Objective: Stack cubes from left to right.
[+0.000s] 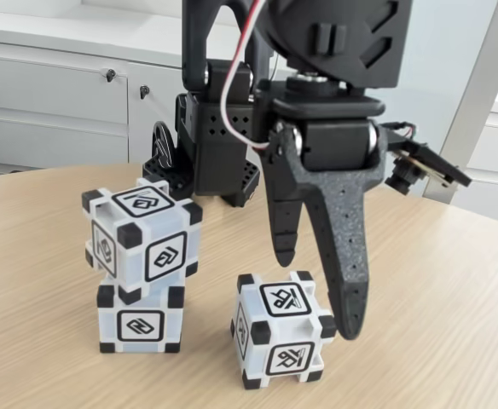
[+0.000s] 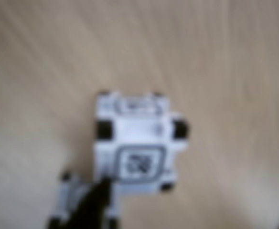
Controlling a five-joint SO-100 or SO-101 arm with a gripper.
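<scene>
End effector (image 1: 317, 294) agape beside lone cube (image 1: 281, 339)

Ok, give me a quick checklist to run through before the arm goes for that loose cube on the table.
1. Tool open: ok, the fingers are spread and hold nothing.
2. Loose cube free on the table: ok, it stands apart from the stack.
3. Tool around the cube: not ok, the long finger hangs past its right side in the fixed view and the short one ends above it.
4. Stack ready: not ok, the top cube sits twisted on the bottom cube.
5. Alignment in the wrist view: cannot tell, too blurred.
</scene>
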